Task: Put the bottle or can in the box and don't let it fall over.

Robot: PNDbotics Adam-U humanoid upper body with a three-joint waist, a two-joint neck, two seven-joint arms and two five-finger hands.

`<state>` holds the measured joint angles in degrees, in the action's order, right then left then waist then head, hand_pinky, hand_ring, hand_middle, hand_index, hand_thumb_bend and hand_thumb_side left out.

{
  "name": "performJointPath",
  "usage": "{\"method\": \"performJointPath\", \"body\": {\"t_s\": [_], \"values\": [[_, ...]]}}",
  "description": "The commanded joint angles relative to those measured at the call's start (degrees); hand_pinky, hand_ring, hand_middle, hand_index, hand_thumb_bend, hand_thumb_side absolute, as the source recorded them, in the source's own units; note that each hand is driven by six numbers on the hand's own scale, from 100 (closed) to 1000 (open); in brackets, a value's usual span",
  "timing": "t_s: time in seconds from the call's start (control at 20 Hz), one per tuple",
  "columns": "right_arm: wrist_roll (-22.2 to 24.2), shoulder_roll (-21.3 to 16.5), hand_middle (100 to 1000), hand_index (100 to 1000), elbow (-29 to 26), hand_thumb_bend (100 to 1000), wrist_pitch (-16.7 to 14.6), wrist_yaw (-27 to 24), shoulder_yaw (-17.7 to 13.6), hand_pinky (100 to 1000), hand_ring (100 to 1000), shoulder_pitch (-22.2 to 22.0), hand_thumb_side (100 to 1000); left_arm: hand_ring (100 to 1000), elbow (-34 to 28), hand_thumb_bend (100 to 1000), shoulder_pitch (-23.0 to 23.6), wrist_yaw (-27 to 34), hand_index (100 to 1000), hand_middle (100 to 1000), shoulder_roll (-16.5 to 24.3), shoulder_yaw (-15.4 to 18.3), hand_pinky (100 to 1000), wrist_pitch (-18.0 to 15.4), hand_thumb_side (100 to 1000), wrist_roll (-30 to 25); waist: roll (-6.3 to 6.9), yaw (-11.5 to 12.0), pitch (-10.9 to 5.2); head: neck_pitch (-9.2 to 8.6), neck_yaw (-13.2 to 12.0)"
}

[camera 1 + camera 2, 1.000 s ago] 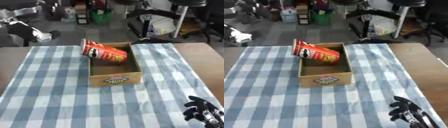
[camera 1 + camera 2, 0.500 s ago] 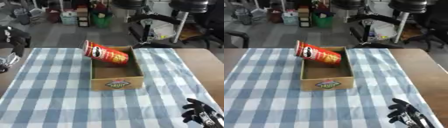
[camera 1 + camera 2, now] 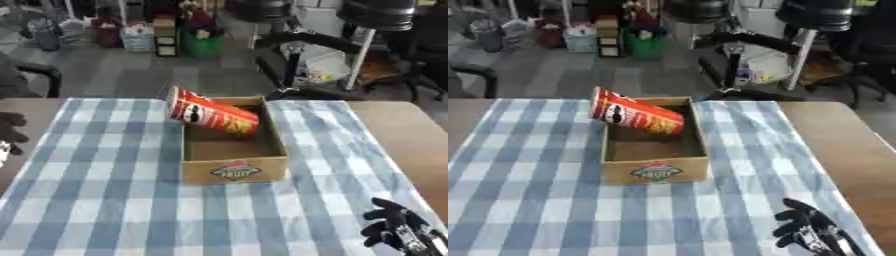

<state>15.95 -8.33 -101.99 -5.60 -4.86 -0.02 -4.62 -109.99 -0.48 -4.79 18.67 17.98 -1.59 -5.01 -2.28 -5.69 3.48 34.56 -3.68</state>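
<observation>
A red crisp can (image 3: 213,112) lies tilted across the far left corner of the open cardboard box (image 3: 234,169), its top end resting on the left wall and sticking out over it. No hand touches it. My left hand (image 3: 10,127) shows at the left edge, off the cloth, well away from the box. My right hand (image 3: 807,231) rests open at the lower right, fingers pointing left, holding nothing.
A blue and white checked cloth (image 3: 105,200) covers the wooden table (image 3: 404,135), which shows bare at the right. Beyond the far edge stand chairs (image 3: 302,55), bins and boxes on the floor.
The camera has shifted, so the whole picture moved. My left arm has dropped from the upper left to the left edge. The can and box keep their places.
</observation>
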Motion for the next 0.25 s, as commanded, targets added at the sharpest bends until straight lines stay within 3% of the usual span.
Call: {"method": "performJointPath", "body": {"t_s": [0.05, 0.25], "values": [[-0.5, -0.3, 646, 851, -1.7, 100, -0.2, 0.1, -0.5, 521, 586, 0.2, 662, 578, 1.0, 100, 0.1, 0.4, 736, 633, -2.7, 1.1, 503, 2.6, 715, 1.1, 0.03, 0.2, -0.39, -0.16, 0.0], [-0.5, -0.3, 646, 851, -1.8, 100, -0.2, 0.0, -0.4, 521, 585, 0.1, 661, 577, 2.0, 100, -0.1, 0.7, 736, 633, -3.7, 1.2, 503, 3.0, 723, 0.1, -0.04, 0.5, -0.5, 0.0, -0.4]]}}
